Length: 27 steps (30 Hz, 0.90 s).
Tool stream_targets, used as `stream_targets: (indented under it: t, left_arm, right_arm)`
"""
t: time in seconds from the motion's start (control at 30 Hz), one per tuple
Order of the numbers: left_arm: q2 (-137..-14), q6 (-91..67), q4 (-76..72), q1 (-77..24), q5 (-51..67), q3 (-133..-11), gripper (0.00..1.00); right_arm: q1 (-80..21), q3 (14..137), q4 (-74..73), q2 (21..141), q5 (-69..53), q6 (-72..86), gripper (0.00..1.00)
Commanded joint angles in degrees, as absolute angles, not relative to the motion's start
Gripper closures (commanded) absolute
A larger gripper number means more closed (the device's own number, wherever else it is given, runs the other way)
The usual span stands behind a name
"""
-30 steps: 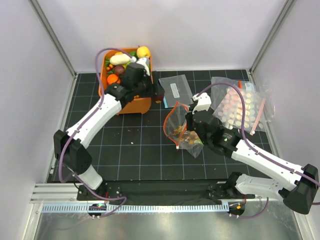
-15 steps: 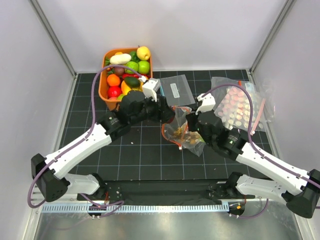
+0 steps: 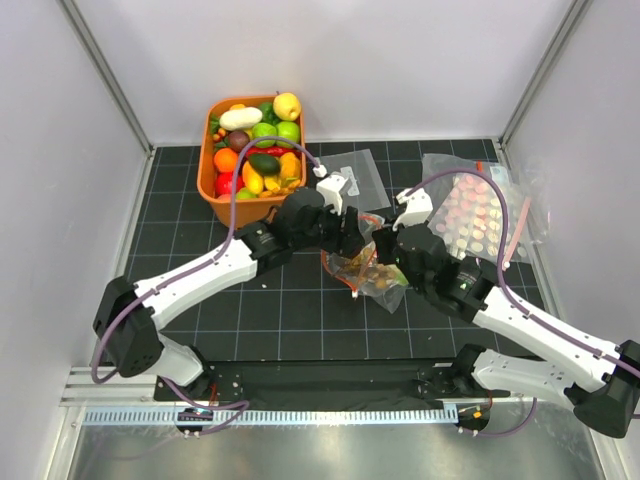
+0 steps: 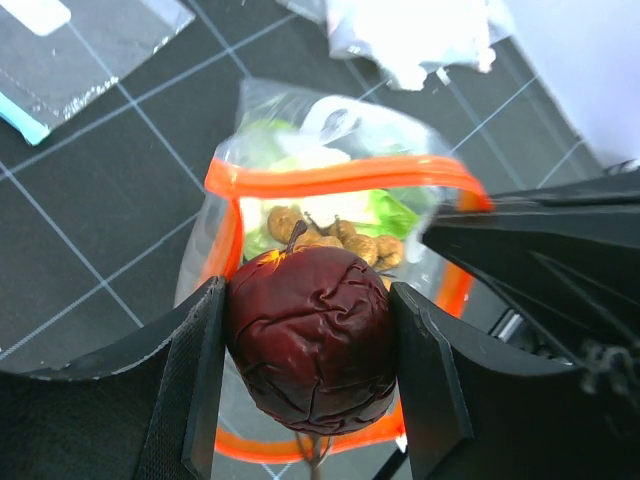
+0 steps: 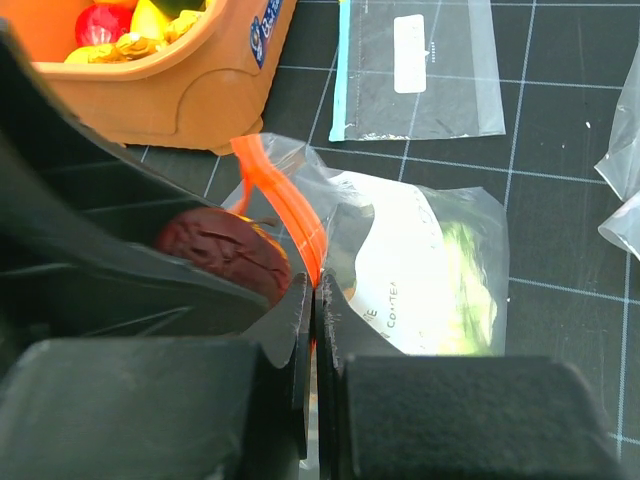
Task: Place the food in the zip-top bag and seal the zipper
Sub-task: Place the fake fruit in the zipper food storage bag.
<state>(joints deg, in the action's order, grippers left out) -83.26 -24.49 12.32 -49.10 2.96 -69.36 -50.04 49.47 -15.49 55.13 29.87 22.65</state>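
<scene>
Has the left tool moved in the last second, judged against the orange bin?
Yes. The left tool, shut on a dark red fruit, has left the orange bin and gone right and nearer, to the mouth of the zip-top bag.

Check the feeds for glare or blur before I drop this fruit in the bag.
Left wrist: sharp on the dark red fruit and zipper; pale sheen on the zip-top bag behind. Right wrist: right end effector a dark blur along the bottom, bag's side washed out. Top external: evenly lit, sharp, but arms hide the bag mouth.
</scene>
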Motion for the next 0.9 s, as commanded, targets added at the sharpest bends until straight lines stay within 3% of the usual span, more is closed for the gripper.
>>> stream_targets:
  t: [0.0,0.03,0.1,0.13,0.23,0.43,0.7,0.87]
  left_arm:
    - [-84.9,-22.9,11.1,-49.0,1.8,-72.1,0.8]
    - [-86.0,-23.3,11.2,-49.1,2.0,-72.4,0.79]
    - [-86.7,-23.7,11.4,-49.0,2.8,-73.3,0.67]
    - [-87.3,-24.2,11.7,-49.1,3.6,-73.6,0.51]
    - [-87.3,-24.3,13.1,-49.1,4.2,-75.0,0.26]
    - [-85.6,-24.3,15.8,-49.0,5.7,-76.0,0.07]
    - [-81.6,-22.2,19.5,-48.3,2.1,-78.2,0.06]
    - [-80.7,-28.7,20.7,-39.3,3.9,-78.8,0.07]
  right_arm:
    - [-50.1,49.3,-13.0,53.8,31.2,23.7,0.99]
    - [-50.1,49.2,-13.0,53.7,32.1,23.8,0.99]
    - [-50.1,49.4,-13.9,53.8,33.0,24.4,0.99]
    - [-50.0,49.6,-14.2,54.0,33.8,24.5,0.99]
    - [-49.6,49.6,-14.9,54.3,34.5,25.0,0.99]
    - [-49.2,49.6,-15.2,54.0,34.7,25.1,0.99]
    - [-48.8,49.4,-15.1,54.1,34.0,25.0,0.99]
    - [-48.8,49.2,-14.8,53.8,34.0,24.5,0.99]
